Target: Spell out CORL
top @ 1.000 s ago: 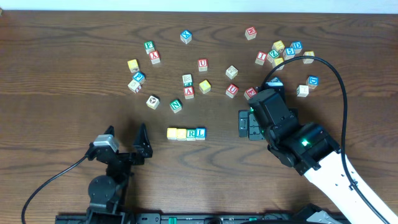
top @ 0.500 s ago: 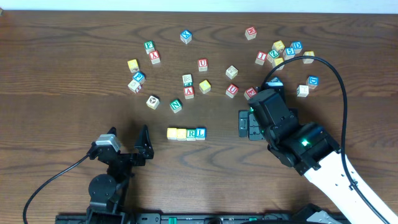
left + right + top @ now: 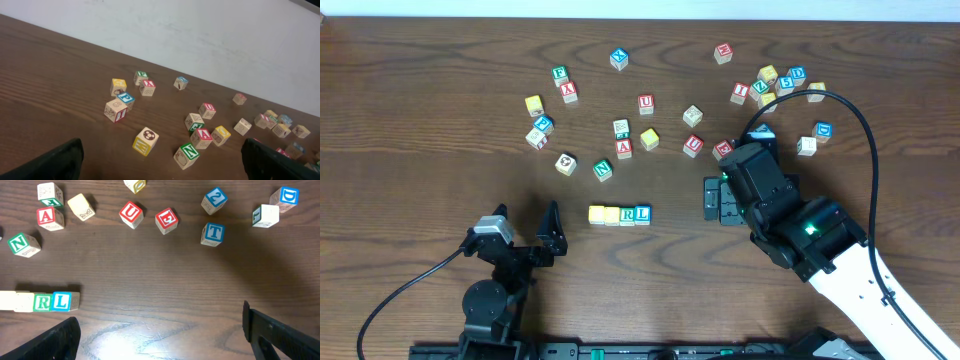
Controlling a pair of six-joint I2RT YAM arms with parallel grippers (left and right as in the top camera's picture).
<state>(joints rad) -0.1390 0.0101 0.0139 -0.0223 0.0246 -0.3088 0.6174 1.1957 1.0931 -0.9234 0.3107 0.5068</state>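
As they touch, CORL cubes [image 3: 619, 214] form one row.

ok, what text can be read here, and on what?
"R", green: R cube
"L", blue: L cube
"N", green: N cube
"A", red: A cube
"U", red: U cube
"T", blue: T cube
"2", blue: 2 cube
"D", blue: D cube
"P", blue: P cube
The two yellow cubes beside the R cube show no letter; the rest are turned, too small or blurred.
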